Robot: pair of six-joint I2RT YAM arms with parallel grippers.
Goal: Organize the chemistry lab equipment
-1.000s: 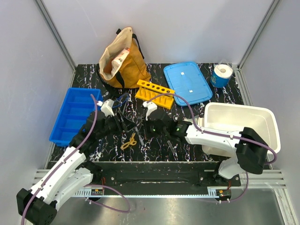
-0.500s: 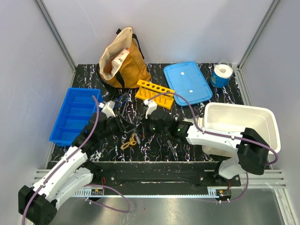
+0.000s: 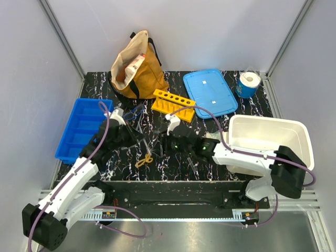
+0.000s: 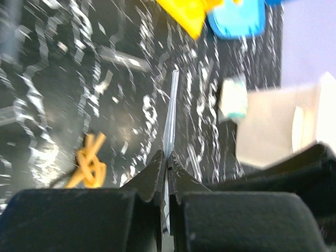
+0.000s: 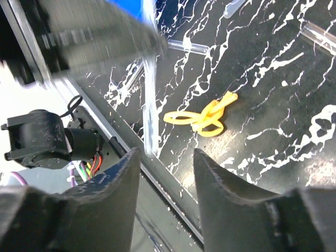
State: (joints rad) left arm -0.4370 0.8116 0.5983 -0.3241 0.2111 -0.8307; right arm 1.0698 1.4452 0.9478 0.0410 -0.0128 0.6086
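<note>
Fingers of left gripper (image 4: 166, 164) pinched together on thin clear tube (image 4: 171, 113); tube stuck out past fingertips over black marbled table (image 4: 68, 105); could not tell whether its far end touched surface. Fingers of right gripper (image 5: 164, 157) stood apart, nothing between them, just beside held tube, over table's near middle. On table near both grippers lay yellow looped piece (image 5: 202, 116). Loose nearby lay other clear tubes (image 5: 188, 46). Between blue tray (image 3: 79, 131) and yellow rack (image 3: 173, 103) lay goggles (image 3: 132, 112)
</note>
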